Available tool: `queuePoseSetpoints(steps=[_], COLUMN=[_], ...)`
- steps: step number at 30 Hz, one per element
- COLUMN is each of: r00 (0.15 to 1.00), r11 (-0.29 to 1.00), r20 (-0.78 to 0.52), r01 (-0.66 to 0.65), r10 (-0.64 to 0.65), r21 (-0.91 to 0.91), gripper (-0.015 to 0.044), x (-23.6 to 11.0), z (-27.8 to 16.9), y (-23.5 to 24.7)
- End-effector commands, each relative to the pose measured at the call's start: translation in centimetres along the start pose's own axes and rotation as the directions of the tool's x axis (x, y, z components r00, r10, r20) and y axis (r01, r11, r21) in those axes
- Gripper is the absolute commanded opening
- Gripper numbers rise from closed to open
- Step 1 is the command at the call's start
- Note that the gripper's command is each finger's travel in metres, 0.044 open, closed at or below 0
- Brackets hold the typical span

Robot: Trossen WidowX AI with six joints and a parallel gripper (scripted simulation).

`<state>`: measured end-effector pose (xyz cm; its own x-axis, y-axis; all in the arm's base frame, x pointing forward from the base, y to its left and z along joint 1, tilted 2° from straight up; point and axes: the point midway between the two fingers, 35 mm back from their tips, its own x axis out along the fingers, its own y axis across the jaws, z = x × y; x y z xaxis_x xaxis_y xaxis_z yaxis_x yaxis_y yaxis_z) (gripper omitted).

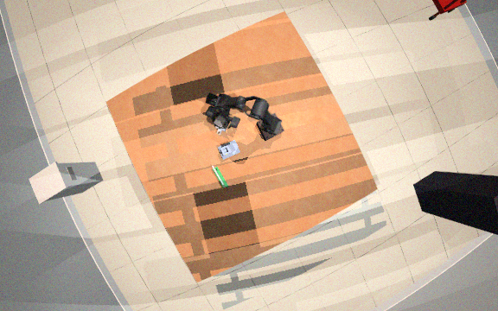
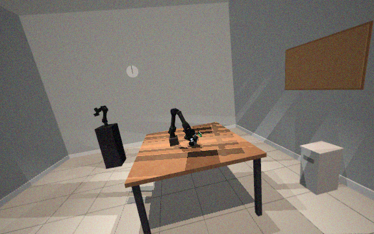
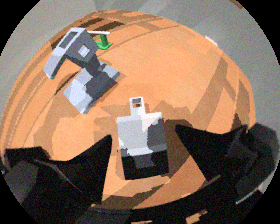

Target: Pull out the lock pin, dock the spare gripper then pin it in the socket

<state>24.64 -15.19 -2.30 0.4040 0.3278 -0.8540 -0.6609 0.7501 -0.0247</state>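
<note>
The grey mount [image 1: 228, 149] [image 3: 84, 76] stands on the wooden table [image 1: 301, 181], and its socket shows as an open hole. The green lock pin [image 1: 220, 176] [image 3: 103, 44] [image 2: 199, 133] lies flat on the table just beyond the mount, outside the socket. The spare gripper [image 3: 134, 125] [image 1: 220, 129], a small grey piece with a dark end, lies on the table beside the mount. My gripper [image 3: 144, 132] [image 1: 221, 122] [image 2: 193, 140] is open. It hangs low over the spare gripper, with one dark finger on each side of it. I cannot tell whether they touch it.
The arm's base [image 1: 271, 127] sits near the table's middle. Off the table, a black pedestal [image 1: 469, 200] carries a second arm, and a white box [image 1: 52, 181] stands on the floor. The table edge is far from the parts.
</note>
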Motion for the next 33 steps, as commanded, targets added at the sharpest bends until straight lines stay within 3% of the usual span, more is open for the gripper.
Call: queuePoseSetpoints(steps=[1, 18, 24, 33], r00=[1.000, 1.000, 1.000, 1.000], r11=[1.000, 1.000, 1.000, 1.000], r20=[0.003, 0.003, 0.003, 0.003], r01=[-0.008, -0.008, -0.008, -0.008], r10=[0.008, 0.008, 0.008, 0.008], r21=[0.008, 0.008, 0.008, 0.008], gripper=[0.0440, 0.0440, 0.0282, 0.0222], x=[0.7, 2.6, 2.6, 2.6], z=[-0.3, -1.4, -1.4, -1.4], y=[0.3, 0.5, 0.5, 0.4])
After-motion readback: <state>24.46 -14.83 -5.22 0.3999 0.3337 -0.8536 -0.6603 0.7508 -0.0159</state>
